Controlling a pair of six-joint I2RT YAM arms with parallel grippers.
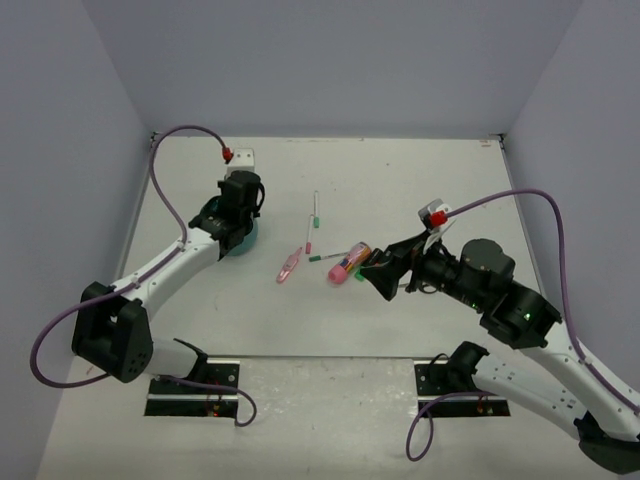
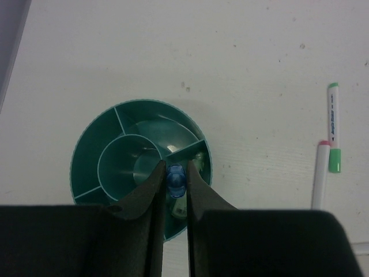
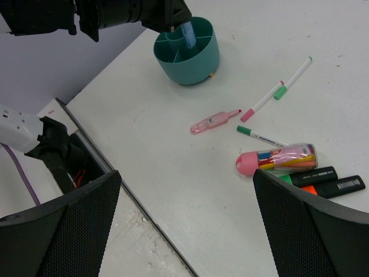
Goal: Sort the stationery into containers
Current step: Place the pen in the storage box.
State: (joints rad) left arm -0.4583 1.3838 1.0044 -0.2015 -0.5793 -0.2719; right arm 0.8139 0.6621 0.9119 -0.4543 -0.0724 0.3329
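your left gripper (image 2: 174,193) is clamped on a blue marker (image 2: 174,178), hanging just above the teal organiser (image 2: 92,151), over its outer ring and close to a divider wall. if you let go there, the marker could catch on the divider or the rim and tip out onto the table. your right gripper (image 1: 378,272) is spread wide and holds nothing. it sits well away from the organiser, high above the table and back from the pink tube (image 3: 277,158) and the highlighters (image 3: 323,178), and a careless reach could set them rolling.
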